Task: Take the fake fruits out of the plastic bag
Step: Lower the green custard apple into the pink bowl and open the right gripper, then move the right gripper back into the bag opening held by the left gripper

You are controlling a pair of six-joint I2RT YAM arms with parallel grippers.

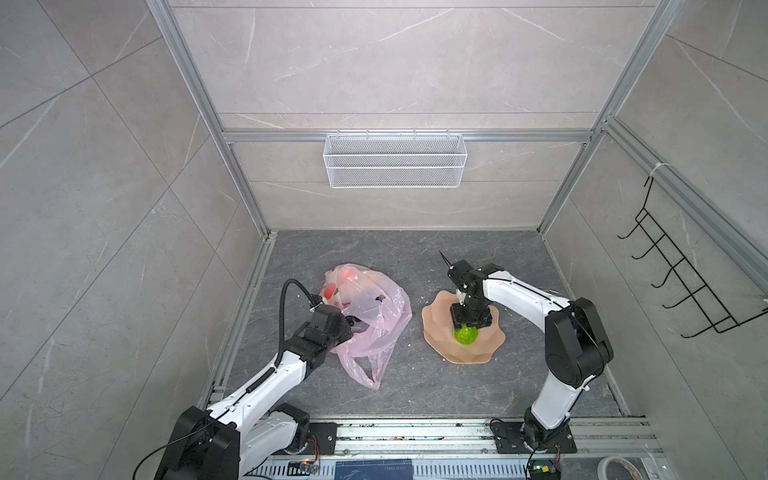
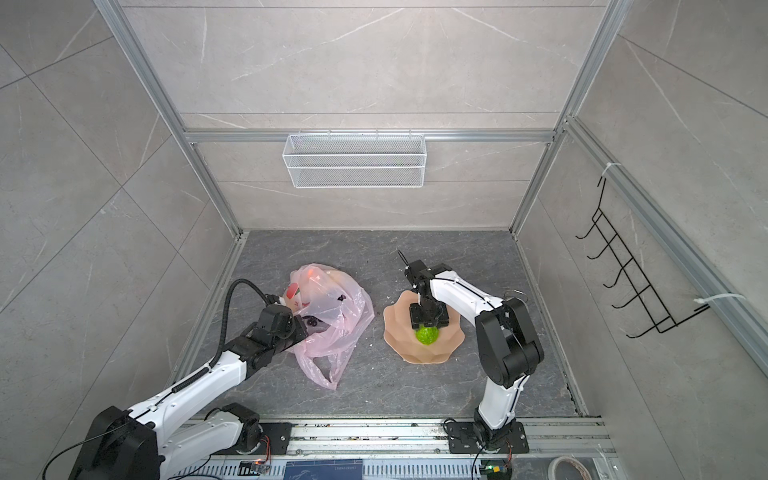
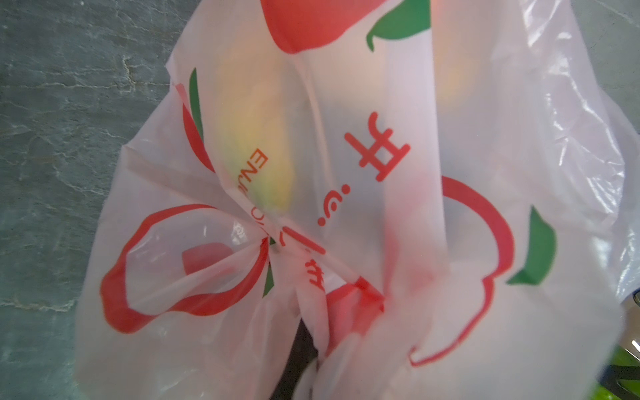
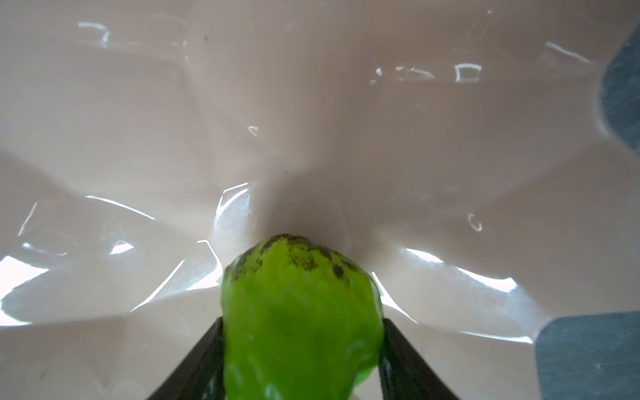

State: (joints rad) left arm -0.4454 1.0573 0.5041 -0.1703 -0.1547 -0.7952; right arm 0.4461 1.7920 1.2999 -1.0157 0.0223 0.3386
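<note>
The pale-pink plastic bag point(image 1: 365, 320) point(image 2: 332, 324) lies crumpled on the left of the floor, its loop handles trailing toward the front. My left gripper point(image 1: 353, 322) point(image 2: 309, 322) is shut on a bunched fold of the bag point(image 3: 346, 173). A yellowish fruit point(image 3: 263, 156) and an orange one point(image 1: 345, 272) show through the film. On the right, my right gripper point(image 4: 301, 346) is shut on a bumpy green fruit point(image 1: 465, 334) point(image 2: 427, 335) point(image 4: 301, 311), a finger pressed to each side. It sits low in the peach scalloped plate point(image 1: 440, 345) point(image 2: 397, 338).
A white wire basket point(image 1: 395, 160) hangs on the back wall. A black hook rack point(image 1: 681, 286) hangs on the right wall. Aluminium rails edge the dark stone floor, and a tape roll point(image 1: 619, 467) lies at the front right corner.
</note>
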